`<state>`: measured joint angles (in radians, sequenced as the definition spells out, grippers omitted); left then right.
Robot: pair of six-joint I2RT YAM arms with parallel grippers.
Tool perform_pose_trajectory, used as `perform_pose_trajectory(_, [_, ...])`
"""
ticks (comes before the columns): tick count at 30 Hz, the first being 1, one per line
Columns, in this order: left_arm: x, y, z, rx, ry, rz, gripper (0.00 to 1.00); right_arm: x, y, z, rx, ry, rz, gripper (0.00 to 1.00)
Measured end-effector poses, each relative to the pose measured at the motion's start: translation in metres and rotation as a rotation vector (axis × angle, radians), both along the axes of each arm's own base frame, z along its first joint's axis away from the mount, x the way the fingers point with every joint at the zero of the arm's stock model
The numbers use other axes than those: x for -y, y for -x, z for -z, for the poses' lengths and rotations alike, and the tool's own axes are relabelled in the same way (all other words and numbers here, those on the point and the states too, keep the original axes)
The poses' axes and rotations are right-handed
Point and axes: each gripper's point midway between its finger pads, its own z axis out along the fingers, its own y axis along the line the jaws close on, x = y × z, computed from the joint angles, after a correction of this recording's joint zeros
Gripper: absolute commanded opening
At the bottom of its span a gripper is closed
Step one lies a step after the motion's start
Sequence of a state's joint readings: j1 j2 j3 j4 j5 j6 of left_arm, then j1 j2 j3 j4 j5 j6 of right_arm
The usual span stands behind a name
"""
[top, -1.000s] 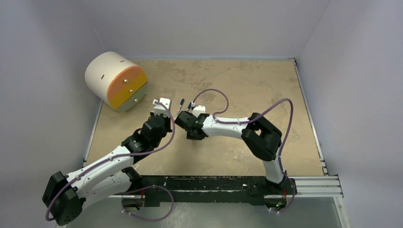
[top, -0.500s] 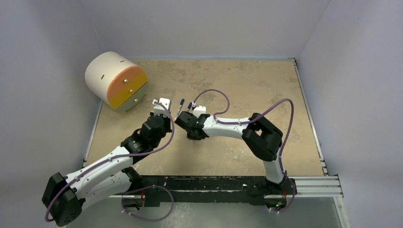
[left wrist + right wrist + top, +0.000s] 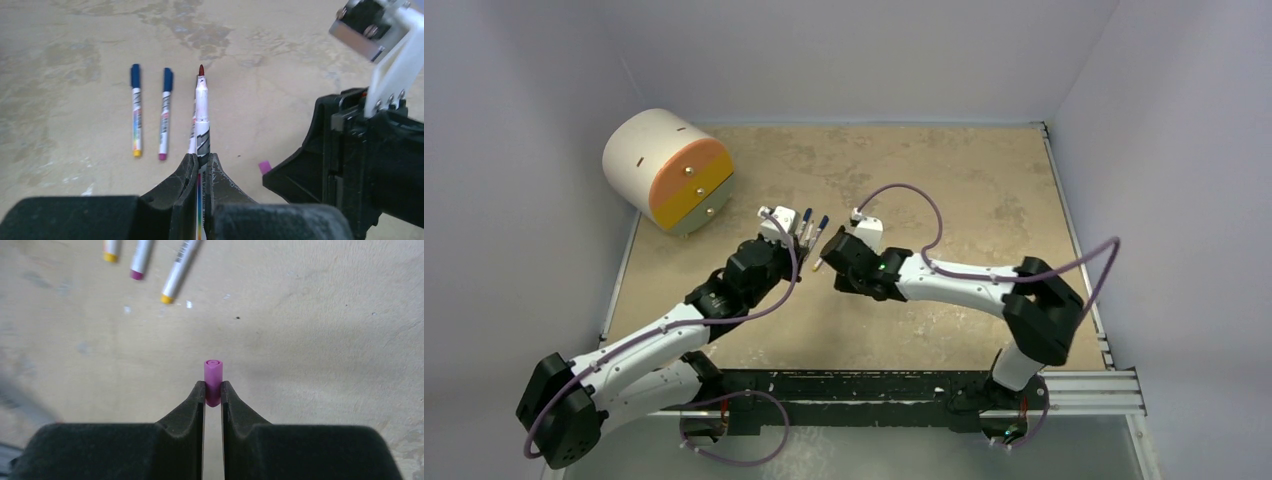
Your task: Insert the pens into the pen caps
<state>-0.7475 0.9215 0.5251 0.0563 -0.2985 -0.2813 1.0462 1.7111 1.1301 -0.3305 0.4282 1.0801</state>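
- Two pens are lying capped at the left of the left wrist view: the far-left pen and its neighbour. Both are wearing dark blue caps and sit side by side on the table without touching.
- Left gripper: I am clamping it on the red-tipped pen around mid-barrel, with the bare tip pointing forward over the table.
- A third pen is showing just behind the held one, and its far end is hidden.
- Right gripper: I am pinching the pink cap by its lower part, with its round end sticking out past the fingertips.
- From the left wrist view, the cap is sitting low and to the right of the red tip, off the pen's axis.
- Step in hand, as I judge it: I am bringing the tip to the cap's mouth.
- Doing it well:
  - I am planning to line up both axes first, then push straight along the barrel.
  - The cap is gripped over a short length, so a skewed push could pivot it or pop it free.
  - I am keeping both grips firm and the approach slow.
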Motion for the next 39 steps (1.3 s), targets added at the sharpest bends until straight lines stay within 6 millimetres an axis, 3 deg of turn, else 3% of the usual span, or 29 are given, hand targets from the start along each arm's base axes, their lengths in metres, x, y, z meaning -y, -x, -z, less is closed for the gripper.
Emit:
perform_pose_trajectory(6, [0.039, 0.004, -0.014, 0.006, 0.142, 0.149, 0.00, 0.006, -0.012, -0.066, 0.125, -0.177, 0.010, 0.00])
perform_pose_trajectory(10, [0.063, 0.011, -0.025, 0.020, 0.249, 0.252, 0.00, 0.031, -0.021, -0.096, 0.212, -0.258, 0.035, 0.00])
perform_pose_trajectory(17, [0.083, 0.024, -0.035, 0.031, 0.385, 0.354, 0.00, 0.077, -0.036, -0.151, 0.382, -0.376, 0.094, 0.00])
perform_pose_trajectory(23, [0.105, 0.034, -0.048, 0.027, 0.500, 0.449, 0.00, 0.082, -0.038, -0.196, 0.514, -0.446, 0.059, 0.00])
perform_pose_trajectory(28, [0.120, 0.045, -0.055, 0.010, 0.618, 0.516, 0.00, 0.080, -0.038, -0.212, 0.571, -0.473, 0.033, 0.00])
perform_pose_trajectory(39, [0.128, 0.056, -0.070, 0.033, 0.691, 0.571, 0.00, 0.074, -0.037, -0.219, 0.589, -0.493, -0.004, 0.00])
